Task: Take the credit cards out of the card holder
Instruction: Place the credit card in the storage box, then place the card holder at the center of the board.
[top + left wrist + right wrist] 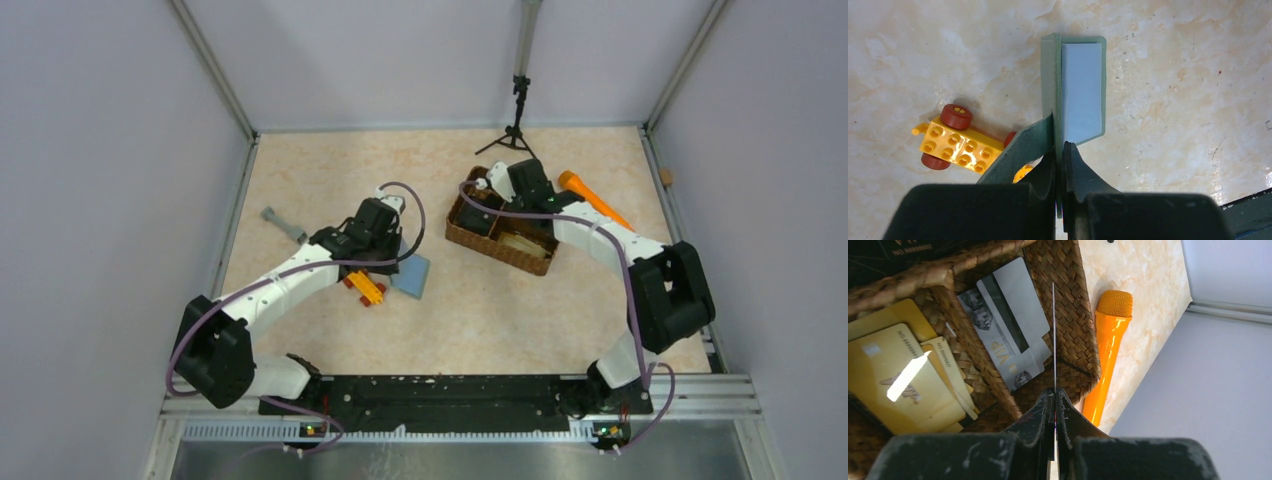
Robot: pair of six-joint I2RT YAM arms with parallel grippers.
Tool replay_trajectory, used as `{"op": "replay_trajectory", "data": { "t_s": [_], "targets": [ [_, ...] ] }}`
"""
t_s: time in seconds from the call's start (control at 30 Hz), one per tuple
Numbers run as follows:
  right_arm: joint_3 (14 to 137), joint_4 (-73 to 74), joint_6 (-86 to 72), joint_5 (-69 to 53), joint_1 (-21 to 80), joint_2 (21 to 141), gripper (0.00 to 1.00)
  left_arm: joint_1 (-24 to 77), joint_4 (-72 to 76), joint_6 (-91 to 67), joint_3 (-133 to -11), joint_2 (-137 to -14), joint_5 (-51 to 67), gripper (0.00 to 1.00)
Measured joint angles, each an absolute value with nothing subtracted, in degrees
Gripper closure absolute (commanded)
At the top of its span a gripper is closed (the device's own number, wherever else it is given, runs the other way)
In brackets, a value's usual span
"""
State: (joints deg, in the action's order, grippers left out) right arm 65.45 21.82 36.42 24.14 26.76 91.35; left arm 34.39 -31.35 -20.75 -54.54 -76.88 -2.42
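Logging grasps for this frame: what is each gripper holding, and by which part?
Left gripper pinches the card holder by its near end, at the fold. Right gripper pinches a thin card, seen edge-on, by its near edge, over the basket.

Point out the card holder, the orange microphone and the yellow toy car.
card holder [1082, 90], left wrist view, on its pale inner panel.
orange microphone [1106, 352], right wrist view, on the handle.
yellow toy car [959, 147], left wrist view, on its studded top.
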Motion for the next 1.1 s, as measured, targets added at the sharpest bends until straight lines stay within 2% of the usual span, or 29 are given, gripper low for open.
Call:
{"op": "replay_trajectory", "data": {
  "t_s": [0.17,0.2,0.23,0.27,0.33,0.37,0.5,0.7,0.8,1.0,1.1],
  "targets": [
    [65.76,19.68,40.07,25.43,24.86,95.18,1.00,34.39,-31.31,-20.75,-54.54,-77.08,-2.72,1.00],
    [65.76,19.03,40.73,25.87,24.53,95.94,0.92,34.39,-31.31,-20.75,-54.54,-77.25,-2.81,1.00],
    [65.76,18.31,41.50,26.35,24.18,96.79,0.77,34.39,-31.31,-20.73,-54.54,-77.41,-2.94,1.00],
    [65.76,17.69,41.91,26.98,24.05,97.41,0.70,34.39,-31.31,-20.69,-54.54,-77.54,-3.01,1.00],
    [66.26,16.43,42.09,29.45,23.83,98.94,0.48,34.39,-31.29,-20.56,-54.54,-77.67,-3.14,1.00],
    [67.31,16.16,41.89,30.57,23.83,100.03,0.42,34.39,-31.29,-20.51,-54.54,-77.78,-3.16,1.00],
    [70.65,15.38,39.90,31.57,23.83,102.04,0.41,34.39,-31.29,-20.34,-54.54,-78.39,-3.29,1.00],
    [70.57,15.22,35.48,29.58,23.83,97.17,0.41,34.39,-31.24,-20.34,-54.54,-78.41,-3.25,1.00],
    [70.57,16.32,30.65,26.41,23.83,92.01,0.32,34.39,-31.18,-20.36,-54.54,-78.94,-3.05,1.00],
    [70.57,17.56,11.51,22.13,23.83,81.76,0.30,37.06,-33.39,-20.38,-57.41,-84.05,-6.46,1.00],
    [70.22,18.04,-1.02,21.50,23.83,79.46,0.30,39.99,-35.53,-20.51,-60.73,-87.20,-10.35,0.96]
  ]
}}
